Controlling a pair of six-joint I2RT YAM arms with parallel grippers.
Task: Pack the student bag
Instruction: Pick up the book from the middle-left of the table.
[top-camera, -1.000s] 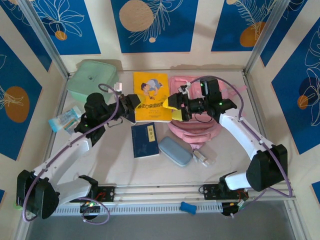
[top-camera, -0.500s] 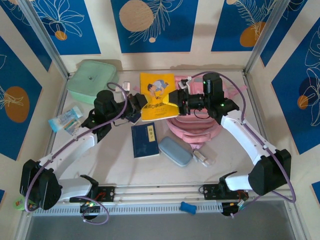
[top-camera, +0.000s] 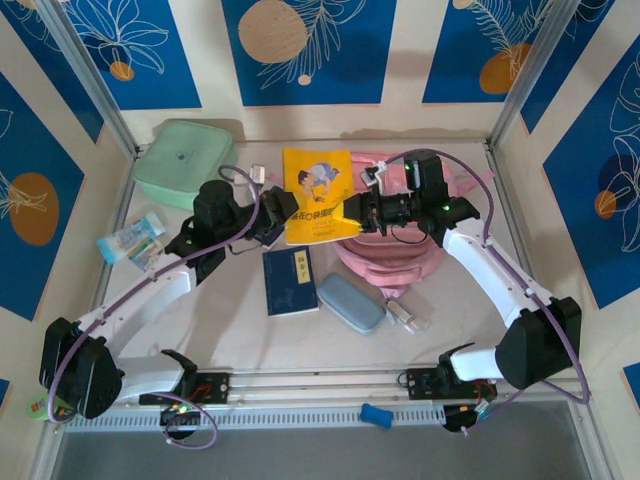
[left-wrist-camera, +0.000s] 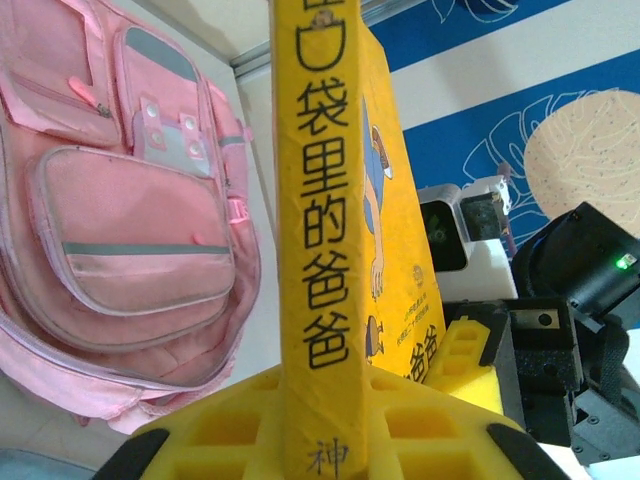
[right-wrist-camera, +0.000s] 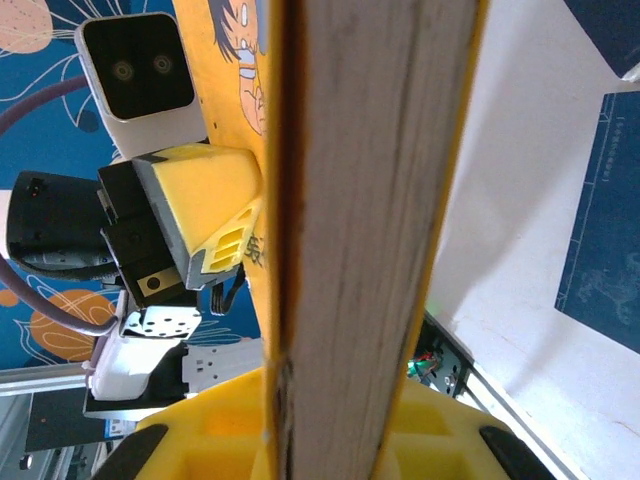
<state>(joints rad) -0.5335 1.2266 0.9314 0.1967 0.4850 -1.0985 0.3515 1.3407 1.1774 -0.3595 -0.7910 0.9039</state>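
Now the right gripper (top-camera: 352, 212), wide open a moment ago, pinches the yellow book (top-camera: 318, 195) that the left gripper (top-camera: 279, 214) also clamps, so both hold it up just left of the pink student bag (top-camera: 388, 264), ready to go in.

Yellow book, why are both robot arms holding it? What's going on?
Both robot hands are gripping the yellow book at once. The left hand pinches its spine, and the right hand pinches its page edge. They hold it up off the table, beside the pink backpack. The book is not in the backpack yet.
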